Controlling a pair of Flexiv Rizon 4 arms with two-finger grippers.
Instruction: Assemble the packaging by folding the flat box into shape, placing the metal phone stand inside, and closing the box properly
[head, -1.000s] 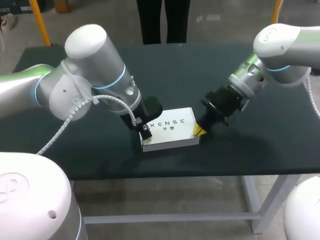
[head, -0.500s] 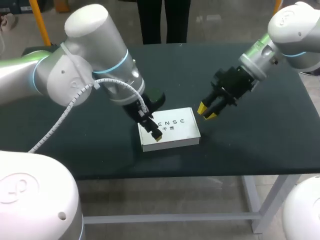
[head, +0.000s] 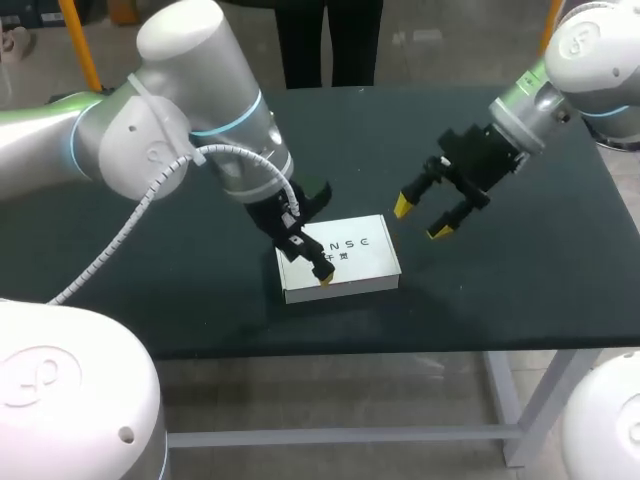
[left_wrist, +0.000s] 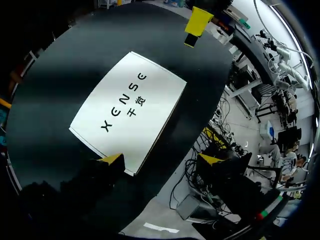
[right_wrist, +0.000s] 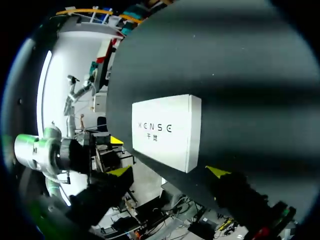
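Left gripper (head: 312, 262) is hanging over the near-left part of the white box (head: 360, 255), with its fingers spread wide and gripping nothing. One yellow tip is sitting right at the box's near edge, and I honestly can't tell if it's touching. The box itself is lying flat and closed, printed side up, around the middle of the dark counter (head: 510, 285), close to the near edge. Over to the right, the right gripper (head: 421, 218) is hovering clear of the box, just off its far-right corner, also with its fingers wide apart and empty.
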